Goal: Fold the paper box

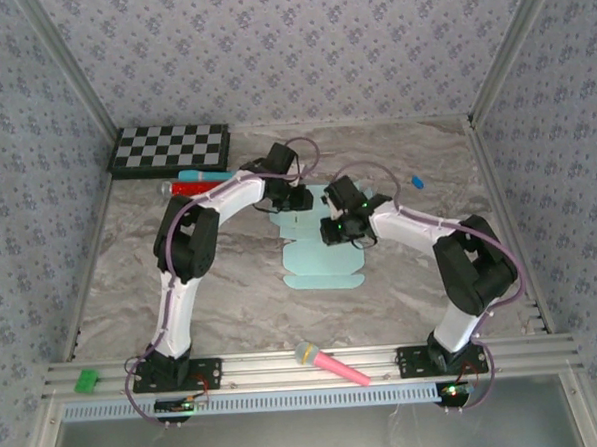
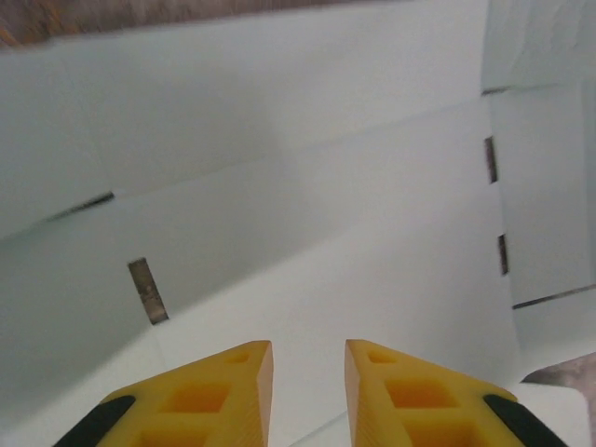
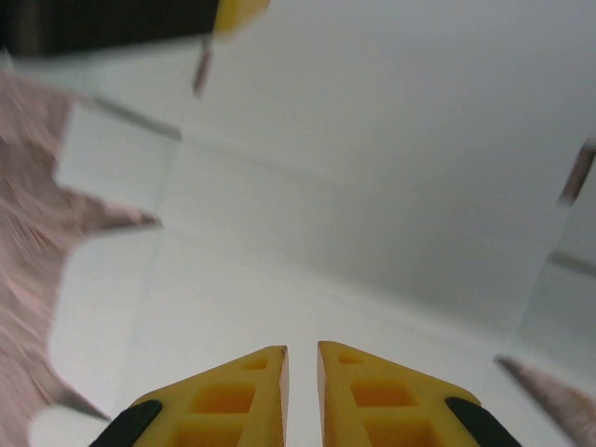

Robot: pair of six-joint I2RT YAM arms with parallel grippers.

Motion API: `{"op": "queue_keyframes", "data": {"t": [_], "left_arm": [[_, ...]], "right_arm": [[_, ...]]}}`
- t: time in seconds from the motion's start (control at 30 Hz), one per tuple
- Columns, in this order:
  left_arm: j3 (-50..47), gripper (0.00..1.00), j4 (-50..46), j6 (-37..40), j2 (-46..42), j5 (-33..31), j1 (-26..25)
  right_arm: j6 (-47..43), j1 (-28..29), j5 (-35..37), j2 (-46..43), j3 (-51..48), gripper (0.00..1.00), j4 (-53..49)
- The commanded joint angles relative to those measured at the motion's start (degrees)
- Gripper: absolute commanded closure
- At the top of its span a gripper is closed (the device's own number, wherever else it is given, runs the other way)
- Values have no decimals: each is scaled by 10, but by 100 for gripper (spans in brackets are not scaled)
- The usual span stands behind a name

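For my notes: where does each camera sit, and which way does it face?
Top: above and behind the arms, looking down at the table; both show.
Left wrist: on the left arm, facing the box past the left gripper.
Right wrist: on the right arm, facing the box past the right gripper.
Shared: the box.

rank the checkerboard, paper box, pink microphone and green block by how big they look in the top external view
1. paper box and checkerboard: look alike, and the box is partly hidden, so they are not ranked
2. pink microphone
3. green block
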Motion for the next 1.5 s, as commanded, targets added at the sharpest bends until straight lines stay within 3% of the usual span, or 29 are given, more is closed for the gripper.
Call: {"op": "queue_keyframes", "data": {"t": [0.0, 0.37, 0.53, 0.8, 1.23, 1.47], "left_arm": [[41, 71, -25, -15, -35, -11, 14], [200, 64, -131, -14, 53, -108, 24], [230, 57, -138, -14, 77, -134, 27], [281, 54, -178, -10, 118, -162, 28], [276, 47, -192, -8, 132, -213, 33], [276, 43, -184, 3, 144, -178, 35]], "right_arm": [[12, -19, -5, 30, 42, 83, -8], [27, -52, -16, 153, 144, 83, -3], [32, -49, -10, 185, 144, 83, 6], [37, -48, 1, 204, 127, 84, 5], [42, -44, 8, 214, 126, 84, 3], [42, -43, 7, 217, 128, 84, 2]]}}
